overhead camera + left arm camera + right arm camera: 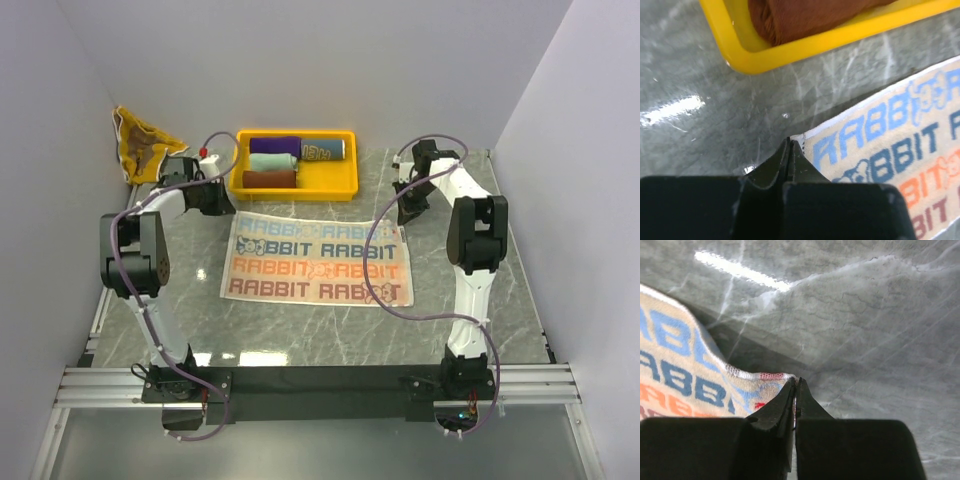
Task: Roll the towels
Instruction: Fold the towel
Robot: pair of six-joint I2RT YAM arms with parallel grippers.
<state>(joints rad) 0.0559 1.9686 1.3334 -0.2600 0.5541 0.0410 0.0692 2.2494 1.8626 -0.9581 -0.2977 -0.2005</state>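
Note:
A cream towel [316, 260] with blue and orange RABBIT lettering lies spread flat on the marble table. My left gripper [222, 205] is shut on its far left corner, seen in the left wrist view [790, 142] with the towel [890, 135] to the right. My right gripper [405, 212] is shut on the far right corner, which is lifted a little off the table in the right wrist view [796, 382], with the towel [685, 370] to the left. Rolled purple [275, 145], mint [272, 161], maroon [270, 179] and blue-grey [322, 150] towels lie in the tray.
The yellow tray [295, 193] stands just beyond the spread towel, its rim close to my left gripper [790, 50]. A brown and yellow towel [140, 145] lies crumpled in the far left corner against the wall. White walls close in both sides.

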